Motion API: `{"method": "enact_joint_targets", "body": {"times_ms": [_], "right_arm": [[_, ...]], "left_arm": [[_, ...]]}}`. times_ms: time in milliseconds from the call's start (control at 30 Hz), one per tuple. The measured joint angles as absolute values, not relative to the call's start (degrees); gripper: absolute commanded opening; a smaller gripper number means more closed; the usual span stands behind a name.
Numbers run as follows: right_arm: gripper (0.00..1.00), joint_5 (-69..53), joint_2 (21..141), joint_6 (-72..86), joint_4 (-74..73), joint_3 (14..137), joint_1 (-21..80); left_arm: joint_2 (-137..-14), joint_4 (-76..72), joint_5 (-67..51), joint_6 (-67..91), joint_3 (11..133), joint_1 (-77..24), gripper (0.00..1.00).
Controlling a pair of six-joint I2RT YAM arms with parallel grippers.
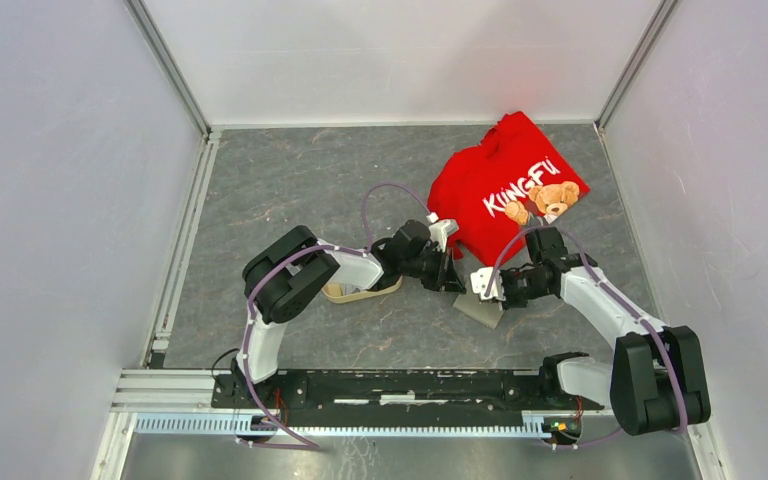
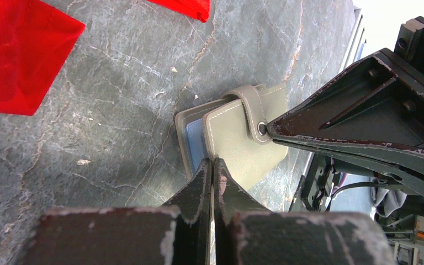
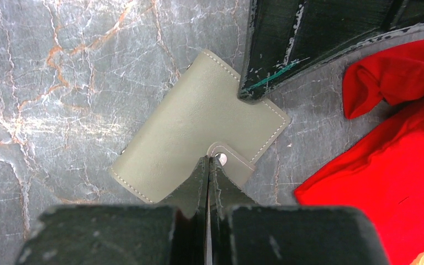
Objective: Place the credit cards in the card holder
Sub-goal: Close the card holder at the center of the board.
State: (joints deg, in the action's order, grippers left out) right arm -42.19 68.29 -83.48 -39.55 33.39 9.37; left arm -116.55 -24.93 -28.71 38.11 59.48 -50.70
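grey marbled tabletop (image 1: 280, 180) | white walls (image 1: 60, 150) | left fingers (image 2: 200, 185), right fingers (image 3: 196, 185) pinched together, tips at card holder (image 3: 187, 132)

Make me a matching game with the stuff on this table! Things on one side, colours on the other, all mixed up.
Things:
1. card holder
2. shirt
3. tray
4. table

Colours:
A. red
B. beige
C. dark grey with pale veins
D. plain olive-grey

Pairs: 1-D, 2-A, 3-B, 4-C
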Motion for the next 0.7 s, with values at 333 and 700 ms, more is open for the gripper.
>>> {"method": "enact_joint_targets", "body": {"times_ms": [333,700], "right_arm": [[0.0,-41.5,68.0,-84.3,-39.5,32.8,9.4],[0.0,-40.6,68.0,-83.6,-38.9,32.7,10.6]], "left_arm": [[-116.6,-24.9,-28.7,38.1,59.5,-50.7,0.02],[-116.6,-24.9,-28.9,38.1,59.5,-50.7,0.02]]}}
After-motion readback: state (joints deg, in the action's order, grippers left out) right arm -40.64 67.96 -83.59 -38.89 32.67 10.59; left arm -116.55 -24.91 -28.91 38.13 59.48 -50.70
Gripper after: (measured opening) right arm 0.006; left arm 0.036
